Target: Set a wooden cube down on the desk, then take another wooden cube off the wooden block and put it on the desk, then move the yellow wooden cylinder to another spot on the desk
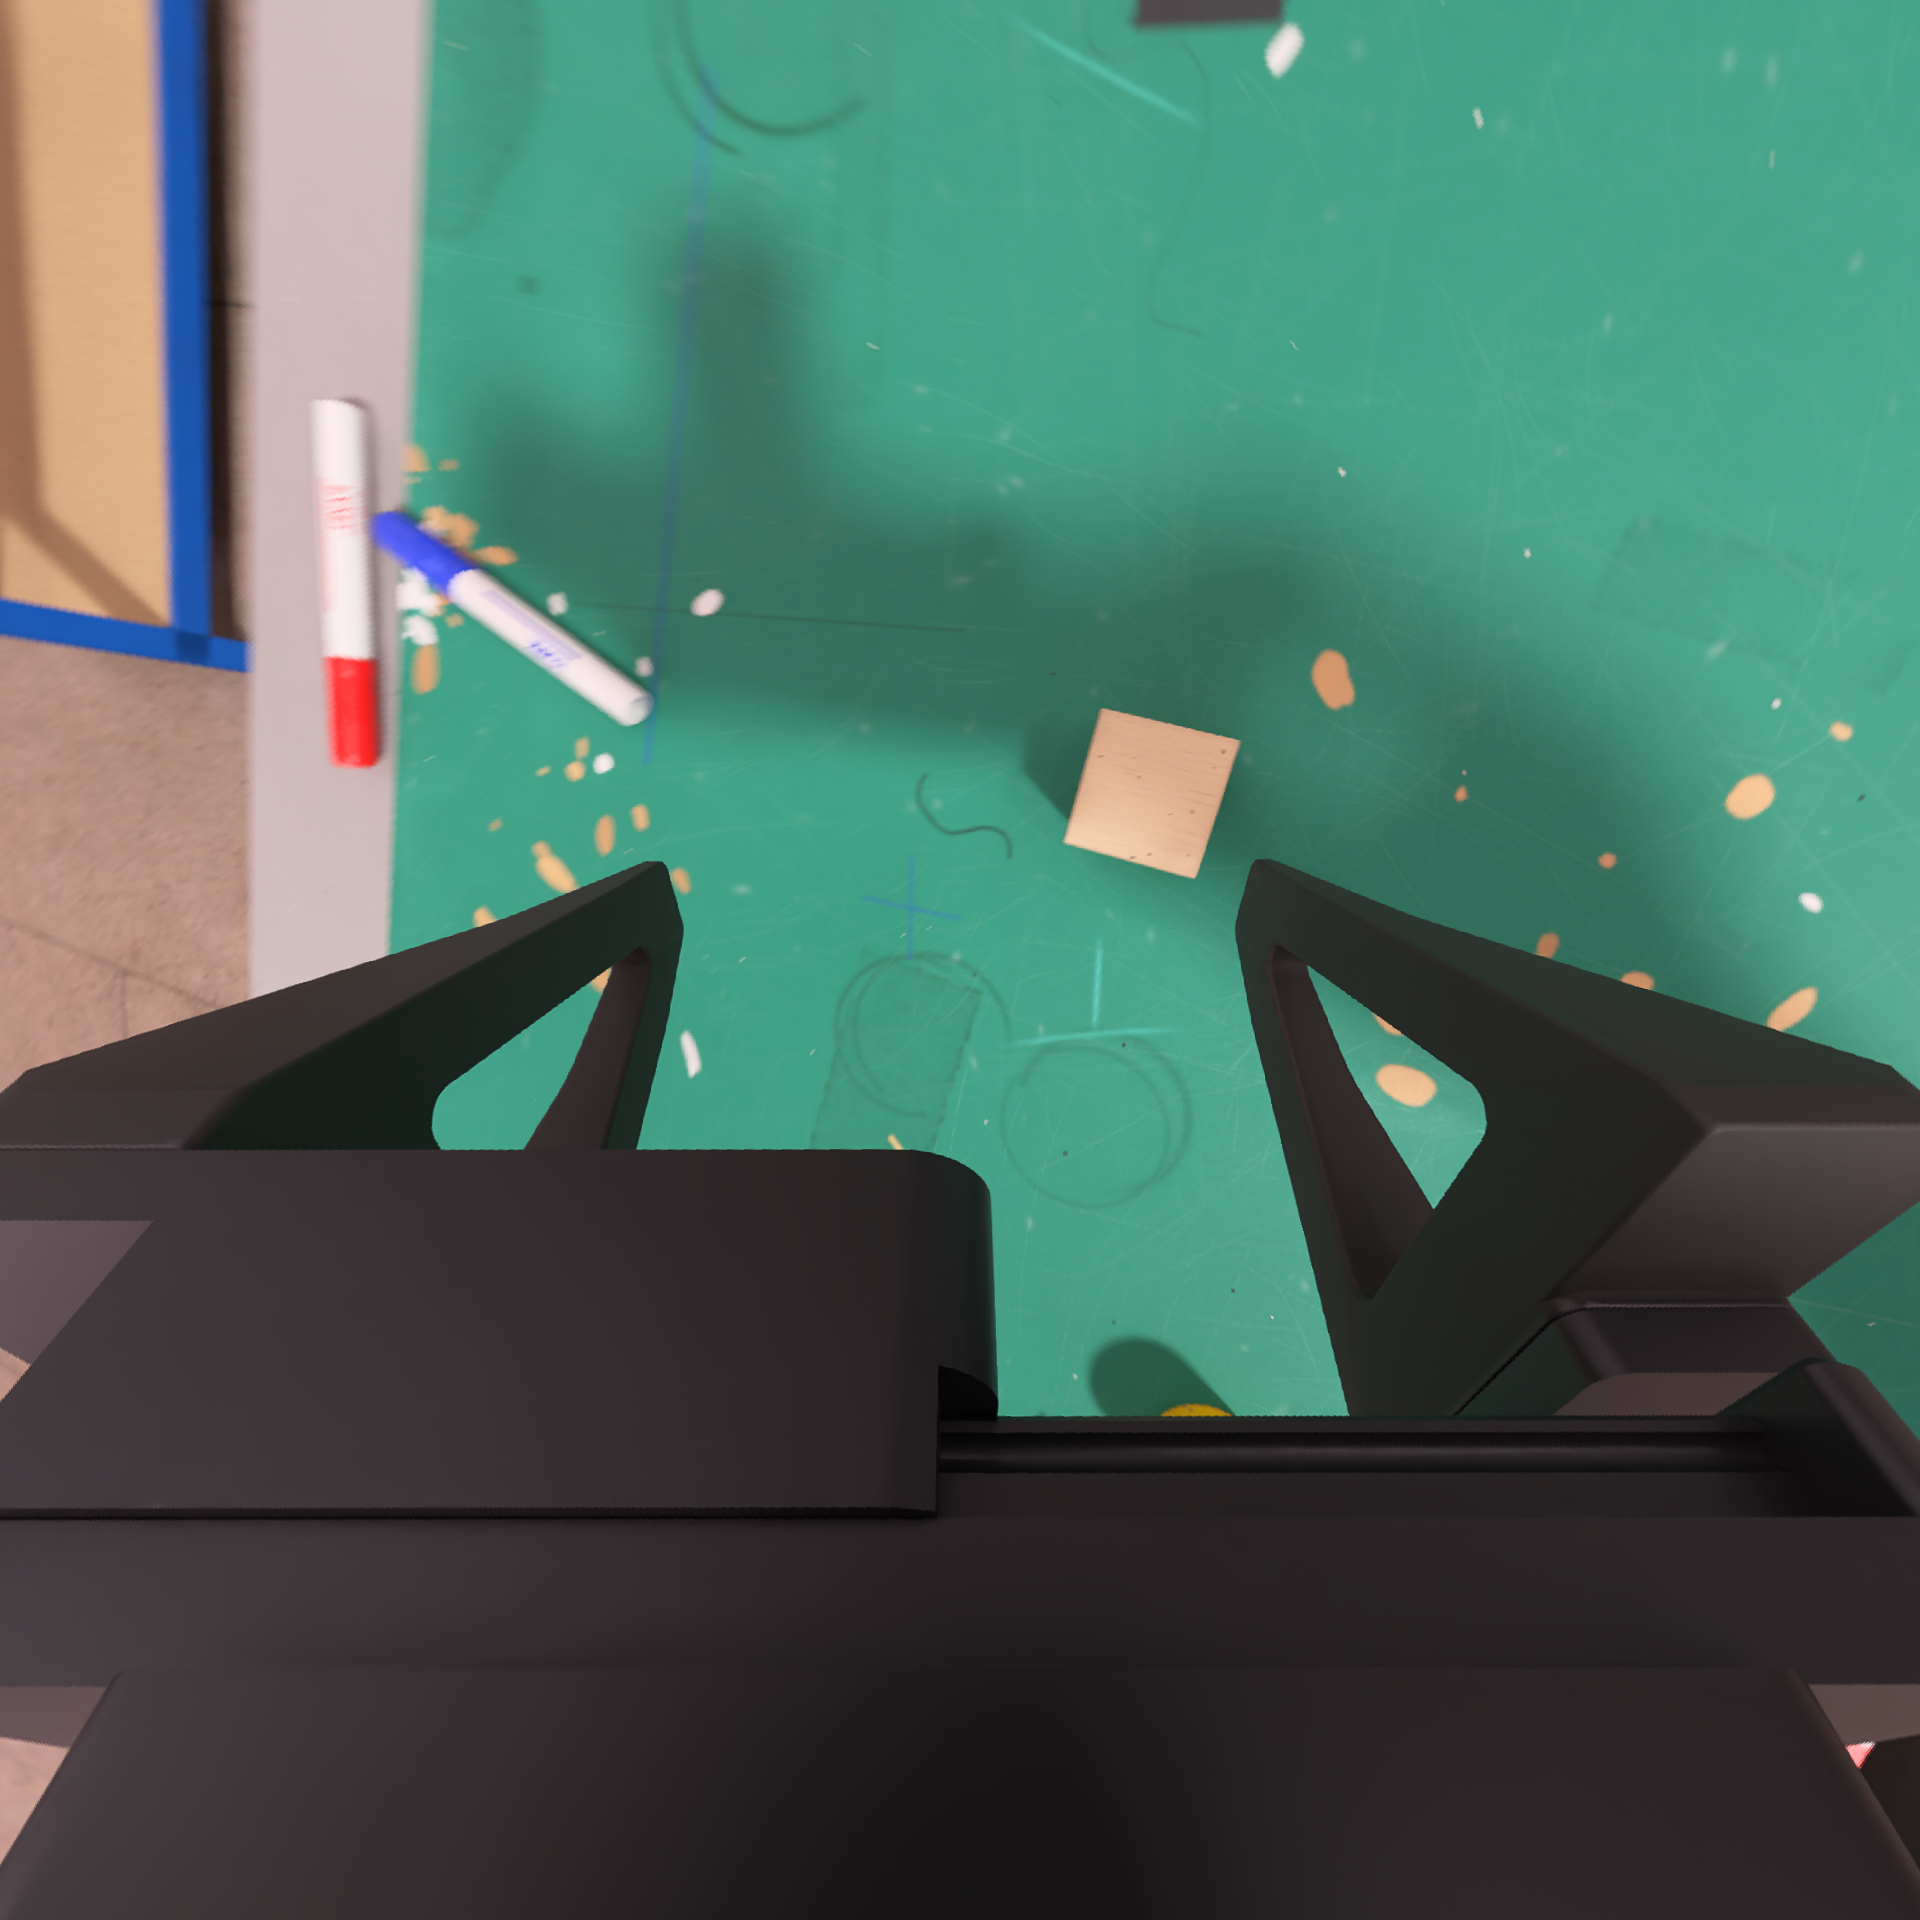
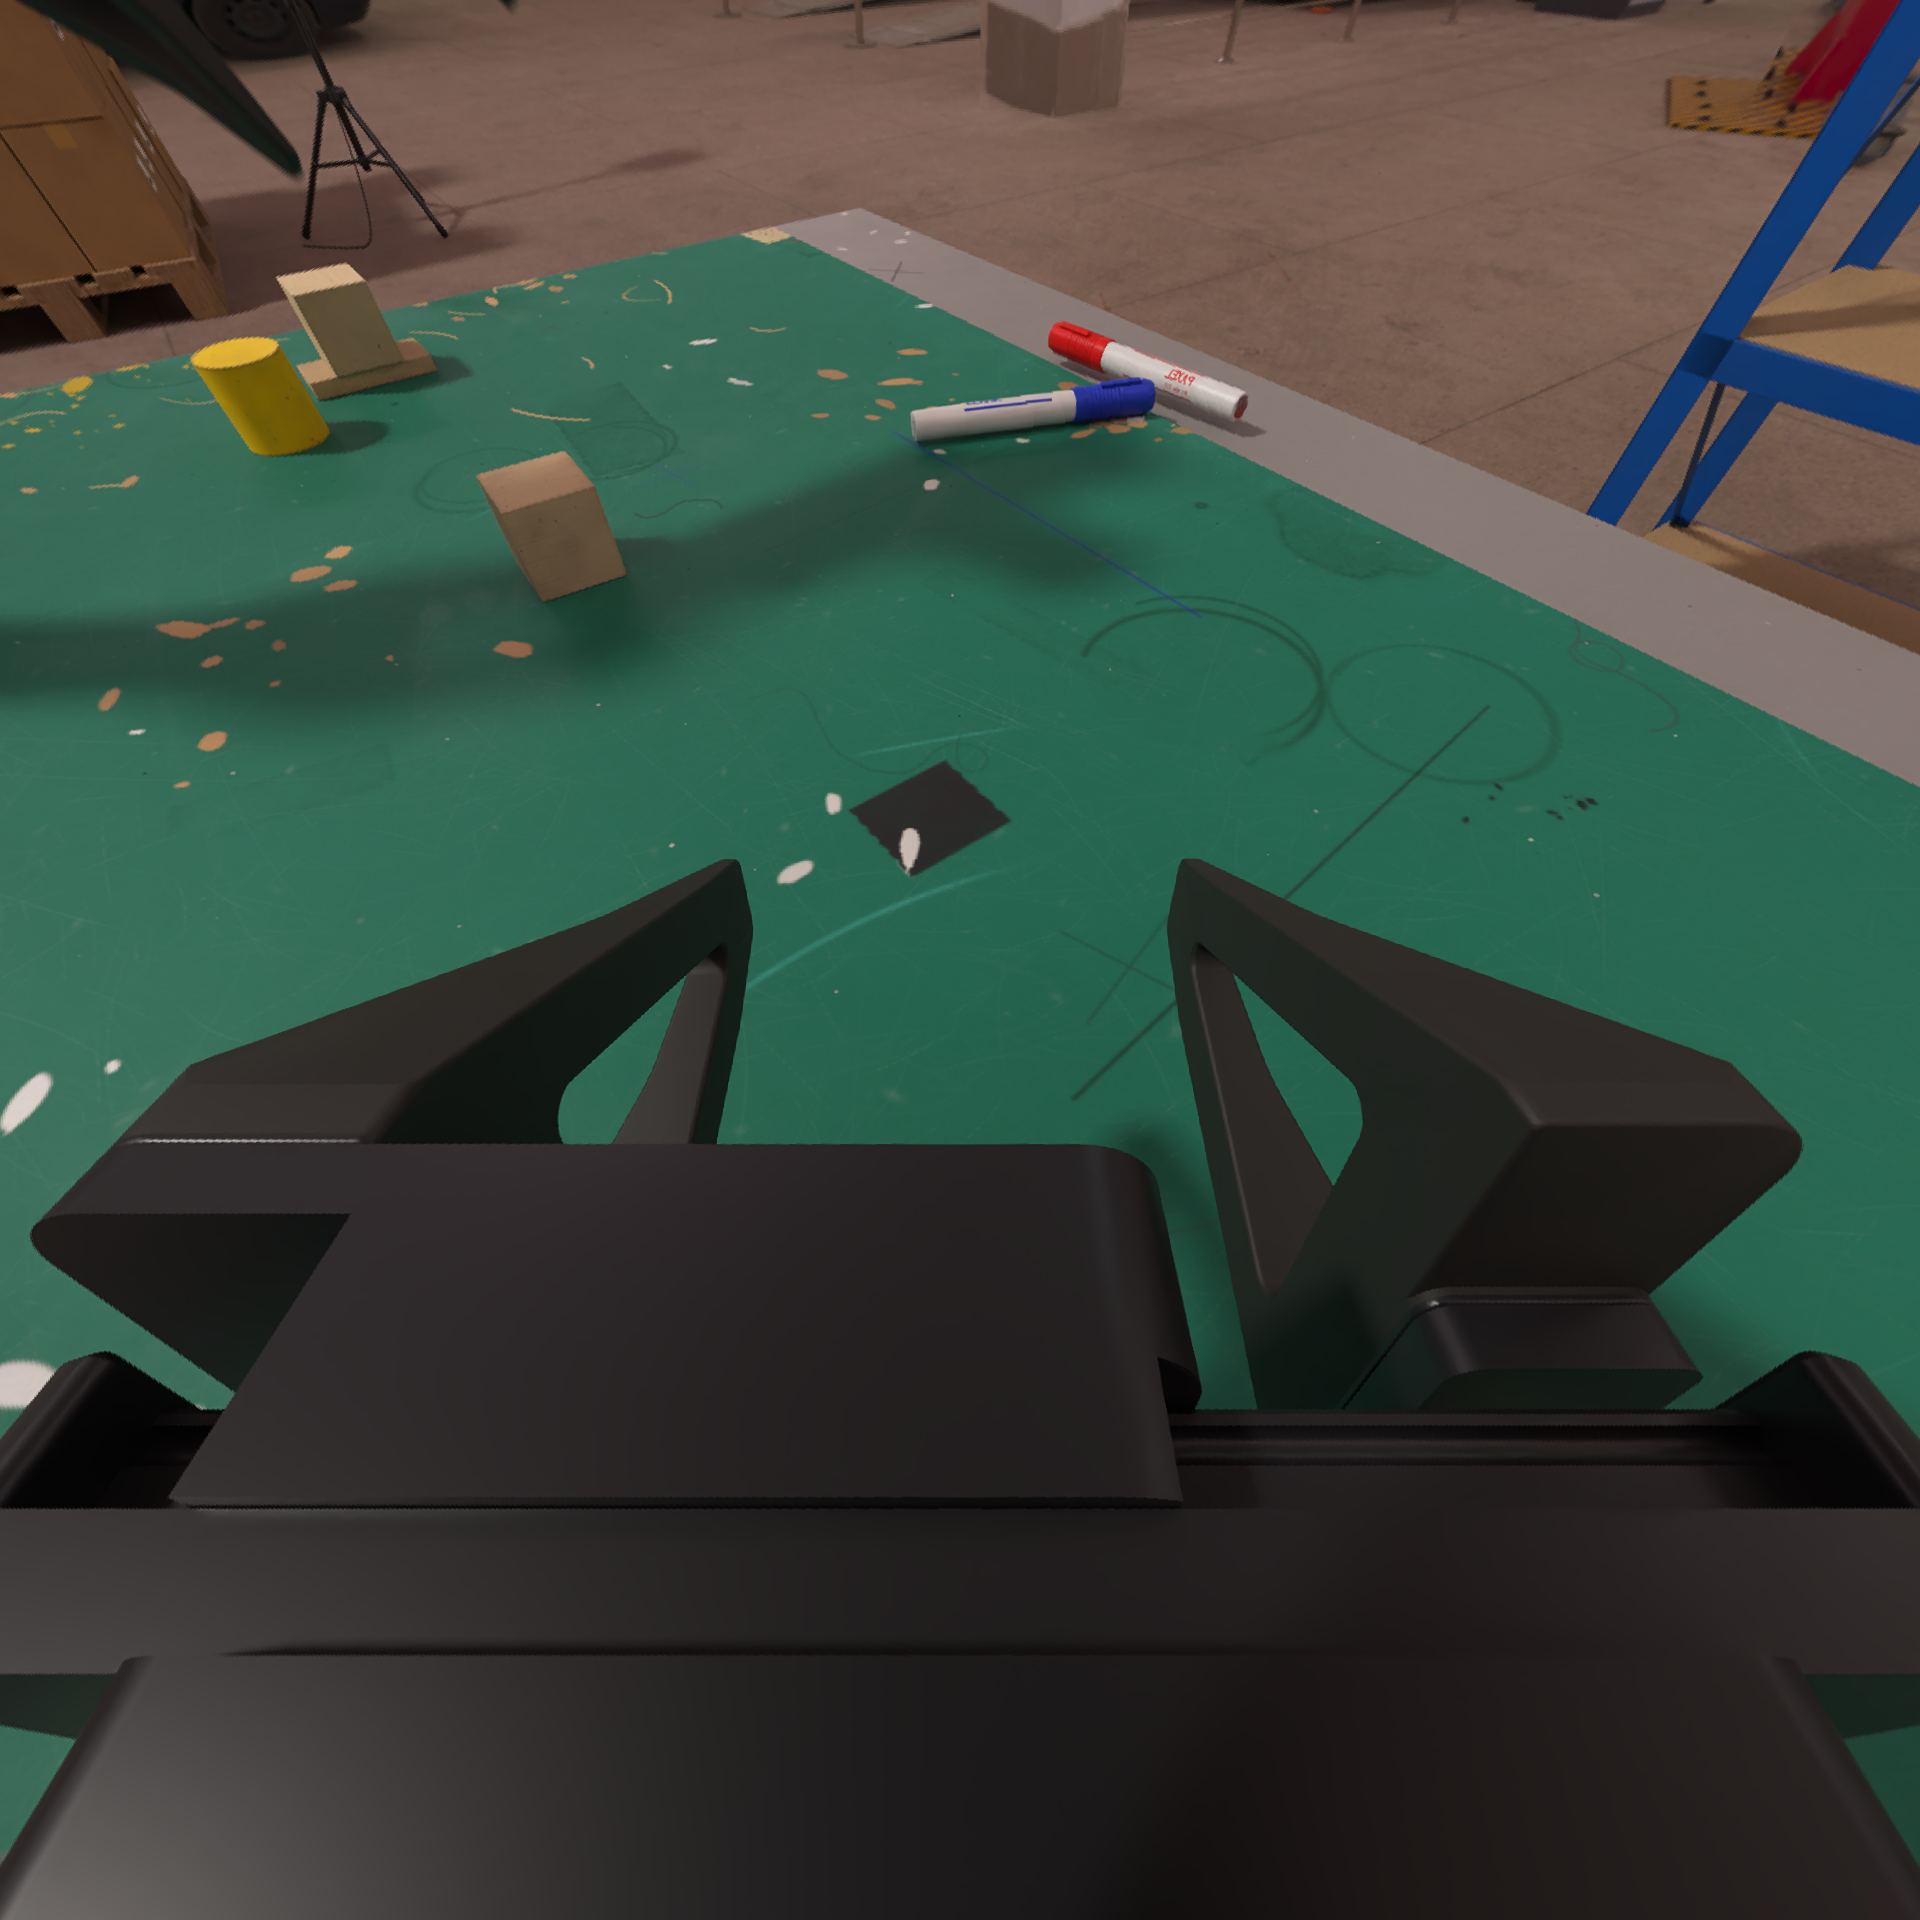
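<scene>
The left gripper [image 1: 958, 883] looks almost straight down at the table [image 1: 1351, 416], and its fingers stand wide apart with nothing between them. Just beyond the fingertips, closer to the right-hand one, a wooden cube [image 1: 1151, 792] sits flat on the green mat, apart from both fingers. At the bottom of that view a sliver of yellow shows just above the gripper body, too small to identify. Near the table's grey edge lie two markers: a red-capped marker [image 1: 345, 582] along the grey strip and a blue-capped marker [image 1: 514, 618] at an angle on the green, its cap touching or almost touching the red one's barrel.

The right gripper [image 2: 958, 883] hangs low over the table [image 2: 1351, 935], well away from the wooden pieces, its fingers also spread open and empty. A small black square patch [image 2: 928, 818] lies on the mat just ahead of its fingertips. Toward the far left corner in this view, the same cube [image 2: 552, 525] rests on the table by itself. Farther back stands the yellow cylinder [image 2: 260, 395], upright on the mat. Just beside it, nearer the far edge, a second cube [image 2: 339, 317] sits on top of a flat wooden block [image 2: 372, 374]. The two markers [image 2: 1091, 400] lie by the right-hand far edge.
</scene>
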{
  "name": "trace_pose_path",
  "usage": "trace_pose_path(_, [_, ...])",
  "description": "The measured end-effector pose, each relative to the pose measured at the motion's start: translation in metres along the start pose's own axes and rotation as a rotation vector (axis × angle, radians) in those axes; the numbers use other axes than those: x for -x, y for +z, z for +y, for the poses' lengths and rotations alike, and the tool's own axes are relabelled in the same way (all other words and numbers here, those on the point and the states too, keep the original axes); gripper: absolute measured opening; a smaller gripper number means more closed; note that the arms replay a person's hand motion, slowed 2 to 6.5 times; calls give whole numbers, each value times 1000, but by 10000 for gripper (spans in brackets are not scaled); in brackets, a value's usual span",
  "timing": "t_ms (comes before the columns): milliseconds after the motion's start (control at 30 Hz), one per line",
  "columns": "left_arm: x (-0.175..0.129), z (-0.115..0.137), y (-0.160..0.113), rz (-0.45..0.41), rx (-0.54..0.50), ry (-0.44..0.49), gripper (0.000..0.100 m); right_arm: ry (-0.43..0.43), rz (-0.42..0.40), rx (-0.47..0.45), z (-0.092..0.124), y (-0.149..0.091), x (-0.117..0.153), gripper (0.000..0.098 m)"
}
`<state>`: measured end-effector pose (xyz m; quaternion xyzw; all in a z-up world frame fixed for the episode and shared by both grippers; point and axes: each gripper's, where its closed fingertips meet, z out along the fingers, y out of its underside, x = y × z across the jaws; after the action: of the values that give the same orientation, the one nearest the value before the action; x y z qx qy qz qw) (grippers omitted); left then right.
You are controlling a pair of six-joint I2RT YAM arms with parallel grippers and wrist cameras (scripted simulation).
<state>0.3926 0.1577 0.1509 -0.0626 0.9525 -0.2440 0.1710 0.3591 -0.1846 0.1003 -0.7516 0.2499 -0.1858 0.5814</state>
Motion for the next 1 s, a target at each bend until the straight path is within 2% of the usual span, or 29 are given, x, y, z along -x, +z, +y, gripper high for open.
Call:
trace_pose_path(200, [23, 8, -73, -177, -106, -171, 886, 0, -8, -10, -3, -1, 3, 685])
trace_pose_path(333, [30, 33, -113, -293, -117, -302, 832, -6, -9, -13, -5, -2, 4, 683])
trace_pose_path(467, [29, 67, -138, -386, -92, -415, 785, -11, -15, -13, -6, -1, 7, 682])
trace_pose_path(700, [10, 135, -148, -447, 14, -603, 755, -14, -35, -14, -7, 0, 13, 681])
trace_pose_path(833, [-6, 173, -144, -454, 74, -785, 758, -25, -43, -14, -8, 1, 17, 681])
trace_pose_path(1000, [-29, 206, -133, -436, 79, -1025, 762, -36, -49, -16, -10, 1, 21, 681])
